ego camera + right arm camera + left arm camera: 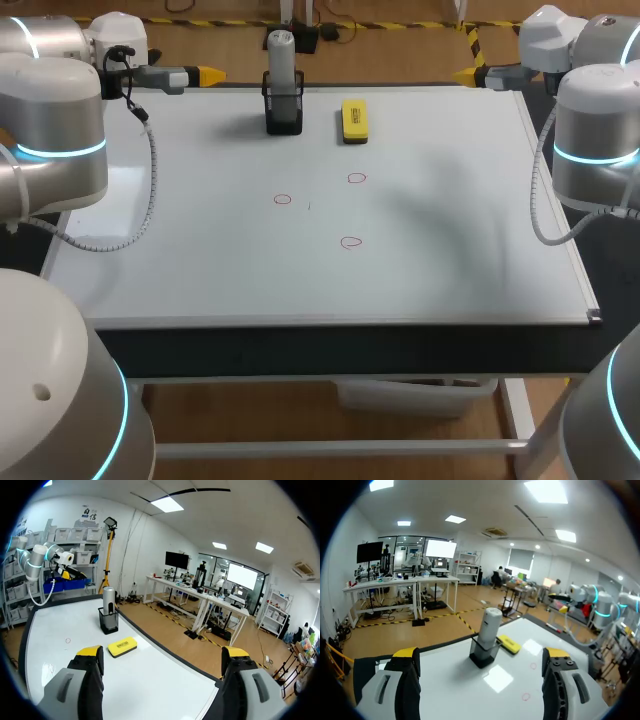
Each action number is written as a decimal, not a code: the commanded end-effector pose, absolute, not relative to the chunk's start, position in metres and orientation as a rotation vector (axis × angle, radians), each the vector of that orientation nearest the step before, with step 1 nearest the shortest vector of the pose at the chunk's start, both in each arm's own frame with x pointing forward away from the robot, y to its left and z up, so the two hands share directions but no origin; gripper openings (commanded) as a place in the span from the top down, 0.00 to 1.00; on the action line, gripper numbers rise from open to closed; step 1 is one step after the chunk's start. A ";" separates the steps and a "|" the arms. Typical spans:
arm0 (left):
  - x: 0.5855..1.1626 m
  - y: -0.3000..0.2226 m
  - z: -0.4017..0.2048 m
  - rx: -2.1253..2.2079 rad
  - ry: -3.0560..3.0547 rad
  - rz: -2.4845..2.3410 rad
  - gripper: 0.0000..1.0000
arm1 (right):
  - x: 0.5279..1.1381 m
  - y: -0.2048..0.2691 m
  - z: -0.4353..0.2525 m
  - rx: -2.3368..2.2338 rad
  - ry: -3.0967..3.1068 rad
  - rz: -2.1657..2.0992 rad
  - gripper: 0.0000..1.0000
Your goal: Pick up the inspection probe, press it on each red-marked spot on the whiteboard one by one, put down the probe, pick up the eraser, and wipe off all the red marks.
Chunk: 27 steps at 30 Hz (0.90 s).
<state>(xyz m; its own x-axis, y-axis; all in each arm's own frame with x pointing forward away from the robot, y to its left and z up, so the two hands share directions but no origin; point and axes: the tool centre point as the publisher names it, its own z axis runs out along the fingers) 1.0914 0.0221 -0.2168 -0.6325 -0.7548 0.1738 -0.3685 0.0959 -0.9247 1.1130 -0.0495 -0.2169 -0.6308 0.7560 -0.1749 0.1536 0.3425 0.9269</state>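
Note:
A grey inspection probe [281,62] stands upright in a black holder [284,108] at the back of the whiteboard [200,250]. Beside it on the right lies a yellow eraser [354,120]. Three small red circles are drawn mid-board: one [283,199] on the left, one [357,179] further back, one [350,242] nearer. My left gripper [205,74] hovers open at the back left edge, facing the probe [489,628] and eraser [509,644]. My right gripper [470,73] stands open at the back right corner, with the eraser [122,646] and probe [108,605] ahead of it.
The whiteboard's metal frame [340,321] runs along the front edge. My left arm's cable [150,190] hangs over the board's left side. The other arm [600,605] shows across the board in the left wrist view.

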 end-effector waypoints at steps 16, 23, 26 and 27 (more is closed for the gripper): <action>1.092 0.022 -0.219 -1.094 2.037 -1.574 0.00 | 1.114 -0.049 -0.217 0.792 2.010 1.291 0.00; 1.098 0.017 -0.226 -1.056 2.049 -1.686 0.00 | 1.114 -0.049 -0.217 0.792 2.010 1.291 0.00; 1.101 0.015 -0.227 -1.016 2.056 -1.706 0.00 | 1.114 -0.049 -0.217 0.792 2.010 1.291 0.00; 1.101 0.014 -0.227 -1.004 2.058 -1.710 0.00 | 1.114 -0.049 -0.217 0.792 2.010 1.291 0.00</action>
